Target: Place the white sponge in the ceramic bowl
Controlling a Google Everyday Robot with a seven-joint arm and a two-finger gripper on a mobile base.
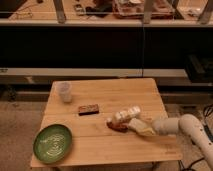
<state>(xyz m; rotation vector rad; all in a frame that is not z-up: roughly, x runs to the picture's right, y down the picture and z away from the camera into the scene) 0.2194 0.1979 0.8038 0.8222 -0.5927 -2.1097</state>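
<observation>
The white sponge (140, 128), a cream block, lies on the wooden table (100, 150) right of centre, touching a small white-and-reddish object (123, 118). My gripper (146, 129) comes in low from the right at the end of the white arm (176, 125) and is shut on the sponge, which still rests at table height. The ceramic bowl (52, 143), a wide green dish with pale swirl lines, sits at the table's front left corner, far from the gripper.
A translucent whitish cup (64, 91) stands at the back left of the table. A dark brown block (88, 108) lies near the middle. Behind the table runs a dark counter front (100, 50) with cluttered shelves above.
</observation>
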